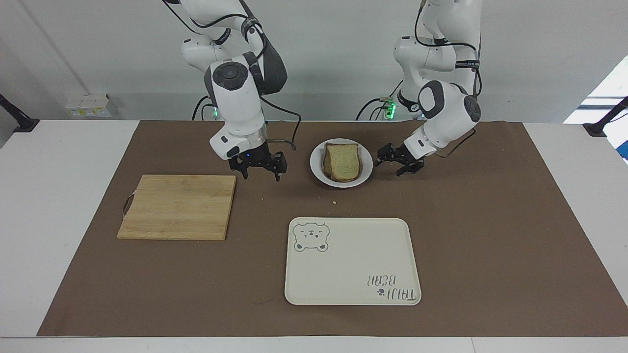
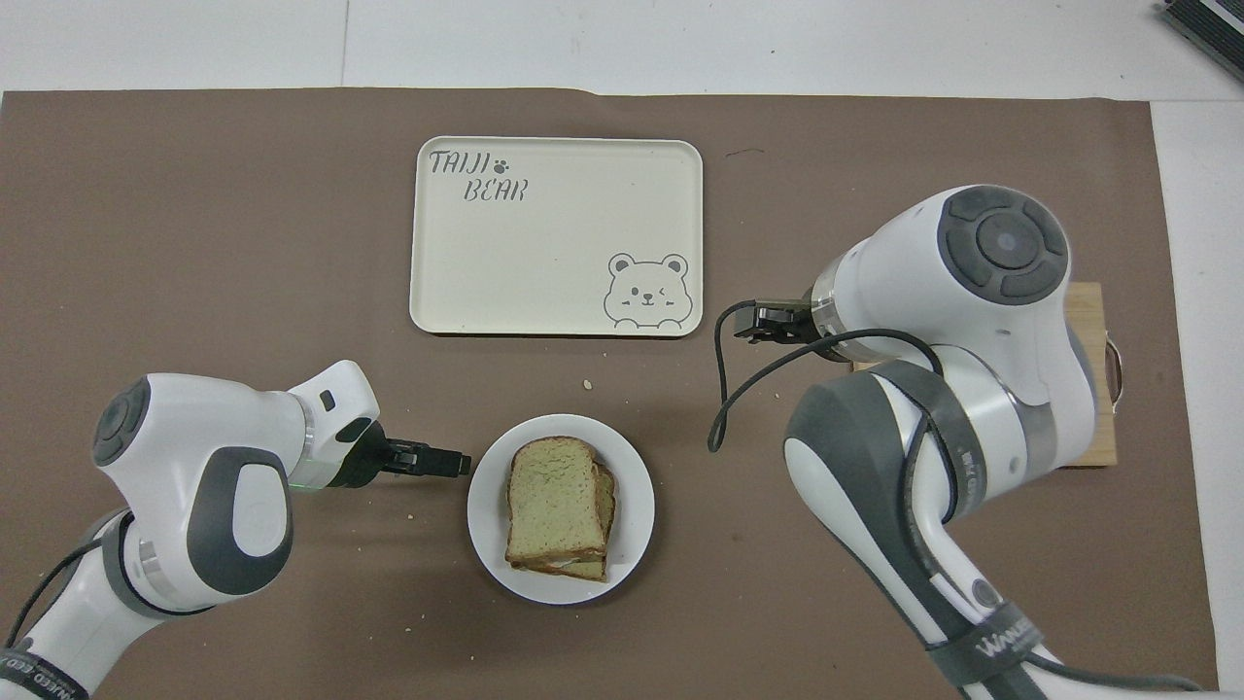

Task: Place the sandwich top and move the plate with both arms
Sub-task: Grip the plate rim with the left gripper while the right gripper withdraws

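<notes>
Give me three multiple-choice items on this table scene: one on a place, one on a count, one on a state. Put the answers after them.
1. Where does the sandwich top lie?
A. on the cutting board
B. on the stack on the plate
C. on the bear tray

2. How many plates are on the mat?
A. one
B. two
C. three

3. What is the right gripper holding?
A. the bread
B. the plate's rim
C. nothing

Answers:
1. B: the slice tops the sandwich on the white plate, not on the cutting board or the bear tray.
2. A: only one round plate shows.
3. C: its fingers are spread with nothing between them, over the mat beside the cutting board; the left gripper is beside the plate.
</notes>
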Controlling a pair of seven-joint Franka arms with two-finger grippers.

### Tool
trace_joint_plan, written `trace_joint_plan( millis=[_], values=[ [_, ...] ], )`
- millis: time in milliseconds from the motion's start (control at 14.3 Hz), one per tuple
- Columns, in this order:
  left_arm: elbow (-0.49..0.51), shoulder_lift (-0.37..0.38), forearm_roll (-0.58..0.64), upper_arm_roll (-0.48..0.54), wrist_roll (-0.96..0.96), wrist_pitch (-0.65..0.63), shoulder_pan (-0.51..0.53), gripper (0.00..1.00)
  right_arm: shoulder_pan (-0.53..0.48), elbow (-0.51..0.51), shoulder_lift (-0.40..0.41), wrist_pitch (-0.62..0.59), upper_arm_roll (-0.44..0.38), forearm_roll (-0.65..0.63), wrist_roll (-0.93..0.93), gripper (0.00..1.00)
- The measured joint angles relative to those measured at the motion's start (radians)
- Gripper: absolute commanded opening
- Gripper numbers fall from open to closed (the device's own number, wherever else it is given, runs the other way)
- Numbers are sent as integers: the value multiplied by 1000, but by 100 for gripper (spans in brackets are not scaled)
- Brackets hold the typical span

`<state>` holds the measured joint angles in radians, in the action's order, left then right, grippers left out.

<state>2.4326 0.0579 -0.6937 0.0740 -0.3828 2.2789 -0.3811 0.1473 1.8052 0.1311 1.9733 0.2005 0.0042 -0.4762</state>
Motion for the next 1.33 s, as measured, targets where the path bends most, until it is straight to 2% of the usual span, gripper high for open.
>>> trace_joint_plan(
  millis=[210,489,908,978,1048,1118,1327],
  values=[
    [42,-1,-67,0,-26,12,-24,70,-23,-24,-43,-48,0,-2,0,100],
    [67,-1,-150,0,-71,13,-46,48,-78,-26,-129,-84,-1,-2,2,100],
    [94,-26,-258,0,-150,13,-75,47,-124,-29,-210,-96,-23,-2,4,100],
    [97,-41,-290,0,-184,13,-76,34,-125,-39,-216,-116,-29,-2,4,100],
    [98,-54,-313,1,-211,13,-76,5,-126,-59,-220,-151,-39,-3,4,100],
    [98,-61,-320,3,-223,14,-76,0,-127,-79,-224,-186,-54,-3,8,100],
    [94,-63,-353,3,-228,6,-77,0,-128,-119,-237,-267,-118,-3,98,100]
  ],
)
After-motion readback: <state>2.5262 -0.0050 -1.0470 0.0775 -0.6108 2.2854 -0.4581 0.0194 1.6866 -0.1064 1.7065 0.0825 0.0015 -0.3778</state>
